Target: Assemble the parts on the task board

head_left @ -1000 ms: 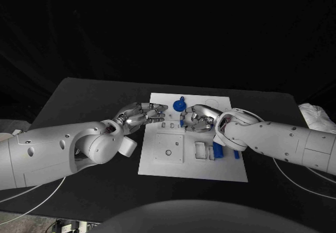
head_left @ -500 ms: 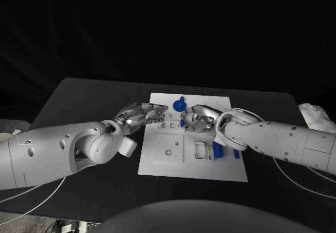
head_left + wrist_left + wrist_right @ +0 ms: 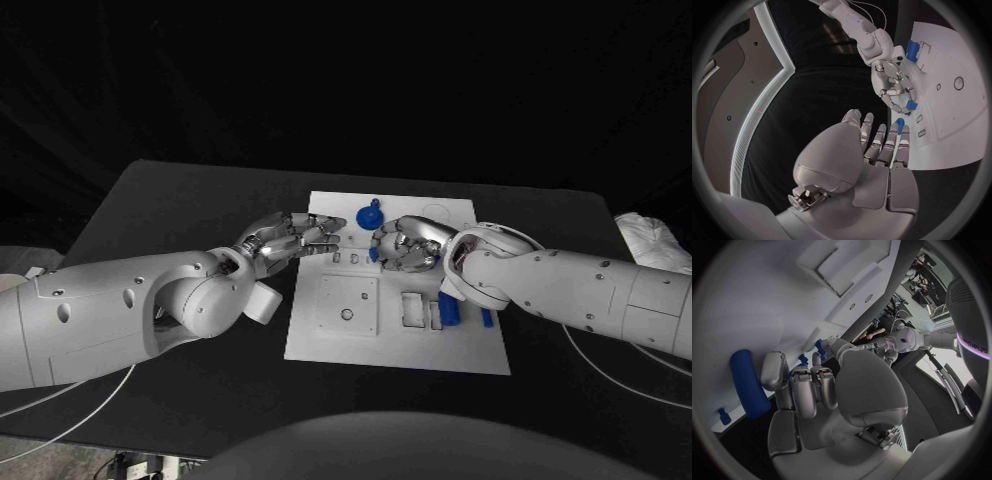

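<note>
Black desk (image 3: 188, 200) carries the white task board (image 3: 397, 330) at its middle. From the head view, the left hand (image 3: 293, 236) sits at the board's left edge and the right hand (image 3: 408, 244) over its far half, fingers curled around a small blue part (image 3: 376, 247). The left wrist view shows the left hand's fingers (image 3: 879, 145) lying straight and close together, a blue piece (image 3: 900, 124) at their tips; whether it is pinched, I cannot tell. The right wrist view adds a blue cylinder (image 3: 747, 382) lying on the board.
</note>
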Action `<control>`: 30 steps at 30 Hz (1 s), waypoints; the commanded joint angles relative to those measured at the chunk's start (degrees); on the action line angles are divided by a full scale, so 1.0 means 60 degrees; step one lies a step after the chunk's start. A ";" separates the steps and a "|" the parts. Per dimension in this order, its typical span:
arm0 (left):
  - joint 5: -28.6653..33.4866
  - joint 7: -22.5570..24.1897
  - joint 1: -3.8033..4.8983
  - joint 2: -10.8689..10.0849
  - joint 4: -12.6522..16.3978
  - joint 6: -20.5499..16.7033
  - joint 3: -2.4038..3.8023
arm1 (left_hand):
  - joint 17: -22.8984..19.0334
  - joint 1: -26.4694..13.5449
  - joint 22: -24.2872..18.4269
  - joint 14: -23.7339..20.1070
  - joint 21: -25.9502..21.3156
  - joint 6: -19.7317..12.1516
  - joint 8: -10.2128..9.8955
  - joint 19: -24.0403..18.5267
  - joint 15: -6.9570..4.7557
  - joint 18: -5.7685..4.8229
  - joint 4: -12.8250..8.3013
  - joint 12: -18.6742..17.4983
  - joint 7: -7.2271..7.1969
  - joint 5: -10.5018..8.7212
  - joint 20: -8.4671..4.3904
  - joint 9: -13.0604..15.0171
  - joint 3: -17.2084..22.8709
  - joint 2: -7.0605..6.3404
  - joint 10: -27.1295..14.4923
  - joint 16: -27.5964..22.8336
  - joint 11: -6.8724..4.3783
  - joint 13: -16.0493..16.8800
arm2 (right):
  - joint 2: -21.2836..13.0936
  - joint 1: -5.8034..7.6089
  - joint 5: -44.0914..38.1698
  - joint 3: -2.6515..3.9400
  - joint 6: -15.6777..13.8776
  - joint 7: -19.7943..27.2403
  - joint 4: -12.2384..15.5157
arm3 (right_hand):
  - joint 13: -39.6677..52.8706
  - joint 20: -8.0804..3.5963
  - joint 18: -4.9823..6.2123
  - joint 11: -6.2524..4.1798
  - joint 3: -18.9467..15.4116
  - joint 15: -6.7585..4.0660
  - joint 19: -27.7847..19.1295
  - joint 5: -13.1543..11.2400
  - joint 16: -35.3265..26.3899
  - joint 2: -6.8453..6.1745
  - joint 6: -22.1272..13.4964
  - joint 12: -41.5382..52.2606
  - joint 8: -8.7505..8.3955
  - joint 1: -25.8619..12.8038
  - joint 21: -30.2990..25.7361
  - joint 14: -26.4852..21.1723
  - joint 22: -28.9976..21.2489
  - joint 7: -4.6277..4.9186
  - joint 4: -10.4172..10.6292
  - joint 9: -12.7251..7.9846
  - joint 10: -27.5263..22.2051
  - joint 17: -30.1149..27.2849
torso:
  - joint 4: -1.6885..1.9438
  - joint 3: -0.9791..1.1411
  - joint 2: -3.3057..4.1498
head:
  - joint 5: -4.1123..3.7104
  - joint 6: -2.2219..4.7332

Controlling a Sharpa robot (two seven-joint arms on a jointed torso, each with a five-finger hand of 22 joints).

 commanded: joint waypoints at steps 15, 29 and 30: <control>-0.0045 -0.0016 -0.0004 0.0016 0.0009 0.0164 0.0006 | 0.0014 -0.0096 0.0014 0.0085 0.0053 -0.0079 0.0065 0.0060 0.0010 -0.0126 -0.0007 0.0033 0.0430 -0.0017 0.0023 -0.0011 0.0053 -0.0005 0.0017 0.0054 0.0073 0.0011 | 0.0036 -0.0021 -0.0130 -0.0011 0.0124 0.0115 0.0006 | 0.2310 0.0060 0.0040 0.0123 -0.0257 0.0138 -0.0200 -0.2351 0.0033 -0.0086 -0.0794 -0.0095 -0.0317 -0.0237 -0.0240 0.0979 0.1256 0.0088 -0.0157 -0.0569 0.0609 0.2516 | -0.0004 0.0002 0.0000 | 0.0012 0.0000; -0.0045 -0.0019 -0.0010 0.0017 -0.0031 0.0163 0.0005 | 0.0014 -0.0096 0.0014 0.0085 0.0053 -0.0079 0.0065 0.0060 0.0010 -0.0126 -0.0007 0.0033 0.0430 -0.0017 0.0023 -0.0011 0.0053 -0.0005 0.0017 0.0054 0.0073 0.0011 | -0.0021 -0.0024 -0.0053 -0.0010 -0.0391 0.0547 0.0029 | 0.2042 0.0172 0.0210 0.0198 -0.1640 0.0228 -0.1001 -0.5322 0.0033 0.0009 -0.2192 -0.0357 -0.0670 -0.0369 -0.1092 0.0979 0.1032 -0.0031 0.0232 -0.2169 -0.0001 0.2516 | -0.0001 -0.0002 0.0002 | 0.0016 0.0000; -0.0045 -0.0017 -0.0010 0.0017 -0.0031 0.0162 0.0005 | 0.0014 -0.0096 0.0014 0.0085 0.0053 -0.0079 0.0065 0.0060 0.0010 -0.0126 -0.0007 0.0033 0.0430 -0.0017 0.0023 -0.0011 0.0053 -0.0005 0.0017 0.0054 0.0073 0.0011 | -0.0028 -0.0024 -0.0018 -0.0010 -0.0461 0.0608 0.0033 | 0.1991 0.0177 0.0238 0.0210 -0.1722 0.0249 -0.1147 -0.5392 0.0031 0.0010 -0.2177 -0.0411 -0.0620 -0.0374 -0.1222 0.0974 0.0994 -0.0054 0.0300 -0.2252 -0.0127 0.2515 | -0.0002 -0.0003 0.0001 | 0.0015 0.0000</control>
